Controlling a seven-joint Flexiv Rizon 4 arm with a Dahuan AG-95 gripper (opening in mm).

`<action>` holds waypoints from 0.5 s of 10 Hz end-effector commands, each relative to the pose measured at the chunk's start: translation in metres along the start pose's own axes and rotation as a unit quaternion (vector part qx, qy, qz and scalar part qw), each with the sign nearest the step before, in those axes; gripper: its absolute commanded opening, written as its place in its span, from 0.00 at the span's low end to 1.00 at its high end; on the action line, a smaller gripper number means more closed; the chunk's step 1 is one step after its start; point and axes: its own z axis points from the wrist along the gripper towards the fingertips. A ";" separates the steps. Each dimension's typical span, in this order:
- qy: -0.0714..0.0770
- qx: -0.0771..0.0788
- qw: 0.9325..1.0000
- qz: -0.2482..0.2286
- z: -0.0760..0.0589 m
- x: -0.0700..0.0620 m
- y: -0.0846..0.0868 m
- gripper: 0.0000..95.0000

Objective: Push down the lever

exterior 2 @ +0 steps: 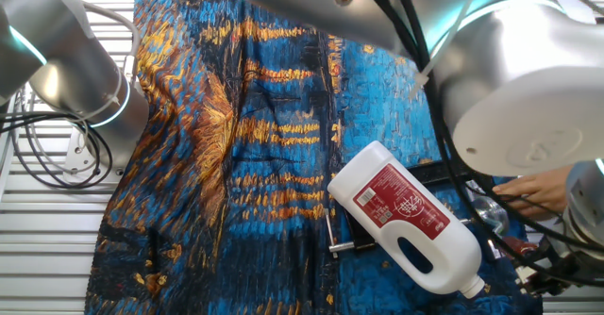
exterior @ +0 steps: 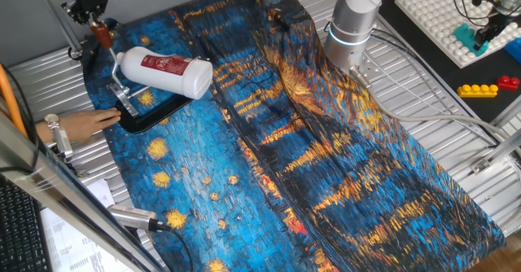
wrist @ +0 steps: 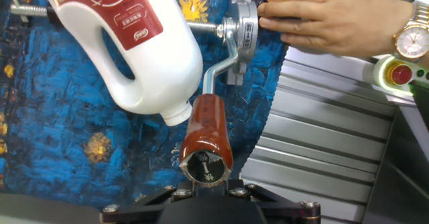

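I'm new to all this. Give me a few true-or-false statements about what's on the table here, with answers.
1. The white bottle lies on its side. True.
2. A person's hand touches the clamp. True.
3. The tablecloth is plain white. False: it is blue with yellow and orange patterns.
4. The bottle's label is green. False: it is red.
5. The lever has a red-brown tip, close to the gripper. True.

The cloth [exterior: 326,166] was deep blue with swirling orange and yellow streaks and dots. The bottle [exterior: 167,72] was white with a red label. The lever [wrist: 221,73] was silver, its tip [wrist: 208,133] glossy red-brown. The clamp base [exterior: 151,119] was black.
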 end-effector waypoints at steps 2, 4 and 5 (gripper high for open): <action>-0.002 -0.006 1.000 0.008 -0.004 -0.006 -0.003 0.20; -0.002 -0.010 1.000 0.014 -0.007 -0.011 -0.005 0.20; -0.003 -0.016 1.000 0.019 -0.011 -0.017 -0.006 0.20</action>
